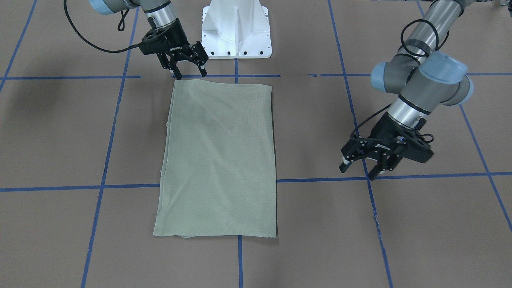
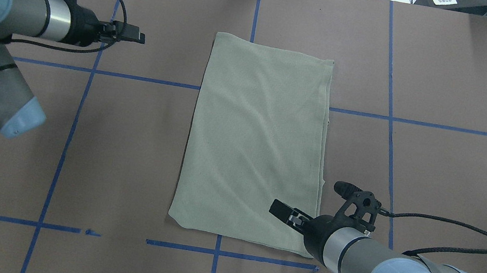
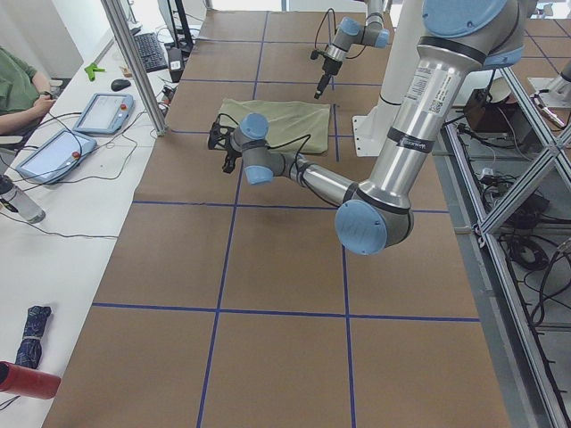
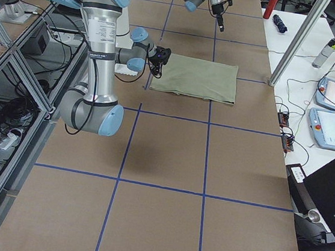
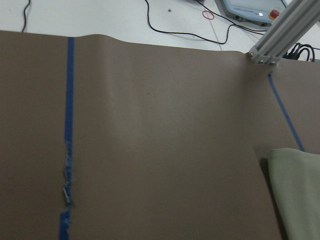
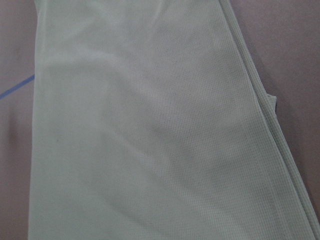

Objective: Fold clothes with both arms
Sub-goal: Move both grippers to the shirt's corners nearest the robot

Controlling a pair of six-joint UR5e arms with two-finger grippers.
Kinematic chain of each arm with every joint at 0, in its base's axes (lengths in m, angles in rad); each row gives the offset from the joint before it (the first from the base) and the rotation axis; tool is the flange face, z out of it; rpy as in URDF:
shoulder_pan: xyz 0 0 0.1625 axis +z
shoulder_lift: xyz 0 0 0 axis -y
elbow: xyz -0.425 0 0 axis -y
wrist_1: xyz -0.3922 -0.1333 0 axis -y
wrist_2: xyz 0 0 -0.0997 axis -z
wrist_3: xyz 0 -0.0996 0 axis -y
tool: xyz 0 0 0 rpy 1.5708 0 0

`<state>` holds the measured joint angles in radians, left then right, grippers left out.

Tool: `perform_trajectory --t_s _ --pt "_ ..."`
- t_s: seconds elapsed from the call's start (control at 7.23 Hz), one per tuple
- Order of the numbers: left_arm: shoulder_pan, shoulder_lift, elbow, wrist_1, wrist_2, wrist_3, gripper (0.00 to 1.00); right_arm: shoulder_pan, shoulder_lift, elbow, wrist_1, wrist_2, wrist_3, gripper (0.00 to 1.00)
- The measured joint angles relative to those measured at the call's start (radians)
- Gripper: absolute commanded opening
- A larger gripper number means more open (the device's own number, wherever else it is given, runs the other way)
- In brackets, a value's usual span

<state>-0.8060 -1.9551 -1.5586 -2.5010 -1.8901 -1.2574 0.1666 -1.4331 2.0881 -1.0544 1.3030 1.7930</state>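
The sage-green shirt (image 1: 218, 160) lies flat on the brown table, folded into a long rectangle (image 2: 257, 143). Its sleeves, neck and label are hidden in the fold. My right gripper (image 1: 191, 74) is open and empty, with its fingertips just above the shirt's corner nearest the robot base; it also shows in the overhead view (image 2: 283, 209). The right wrist view is filled with shirt fabric (image 6: 150, 125). My left gripper (image 1: 359, 171) is open and empty, low over bare table well to the side of the shirt (image 2: 134, 36). The left wrist view shows mostly bare table and a shirt corner (image 5: 297, 190).
The white pedestal base (image 1: 236, 32) stands just behind the shirt's near end. Blue tape lines (image 1: 120, 186) grid the table. An aluminium post (image 5: 285, 30) stands at the far table edge. Tablets and cables lie on the operators' desk (image 3: 98, 111).
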Motion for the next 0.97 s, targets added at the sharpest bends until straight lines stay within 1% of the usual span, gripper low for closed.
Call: perform_trajectory --t_s 0.14,0.28,0.42,0.55,0.69,0.83,0.97 --pt "0.094 0.011 -0.092 0.077 0.064 -0.099 1.00 0.014 -0.011 -0.001 0.027 -0.018 0.055 1.00" --pt "0.206 0.028 -0.199 0.184 0.141 -0.199 1.00 0.032 -0.015 -0.003 0.032 -0.025 0.084 1.00" --pt "0.323 0.052 -0.272 0.251 0.236 -0.296 1.00 0.051 -0.016 -0.005 0.029 -0.026 0.096 1.00" --pt "0.425 0.070 -0.303 0.277 0.333 -0.379 0.91 0.072 -0.008 -0.005 0.002 -0.022 0.100 1.00" --pt "0.503 0.077 -0.310 0.286 0.412 -0.467 0.77 0.094 0.019 -0.005 -0.056 -0.010 0.100 1.00" --pt "0.560 0.080 -0.308 0.288 0.473 -0.559 0.77 0.115 0.054 -0.005 -0.119 0.006 0.100 1.00" --pt "0.593 0.081 -0.305 0.289 0.509 -0.619 0.77 0.126 0.077 -0.005 -0.156 0.015 0.100 1.00"
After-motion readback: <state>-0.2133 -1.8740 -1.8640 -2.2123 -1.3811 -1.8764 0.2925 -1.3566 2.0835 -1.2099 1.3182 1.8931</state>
